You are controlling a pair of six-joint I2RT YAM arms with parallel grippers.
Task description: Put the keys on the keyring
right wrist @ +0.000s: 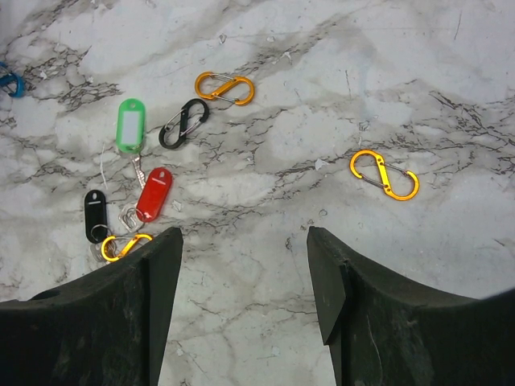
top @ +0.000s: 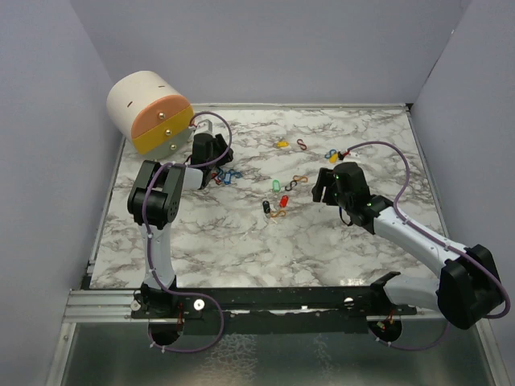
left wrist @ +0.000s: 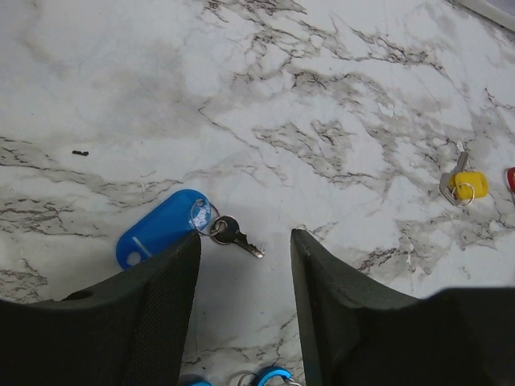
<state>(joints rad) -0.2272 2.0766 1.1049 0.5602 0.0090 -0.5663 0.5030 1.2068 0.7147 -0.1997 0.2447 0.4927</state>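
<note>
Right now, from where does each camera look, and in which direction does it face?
Top external: fixed above and behind the bases, facing down on the marble table. Both arms show whole, with the left gripper and the right gripper.
Left wrist: on the left wrist, facing down past its own fingers at a blue key tag.
Right wrist: on the right wrist, facing down past its own fingers at a green key tag and a red key tag.
Shared: the top and right wrist views both show the green and red tags.
</note>
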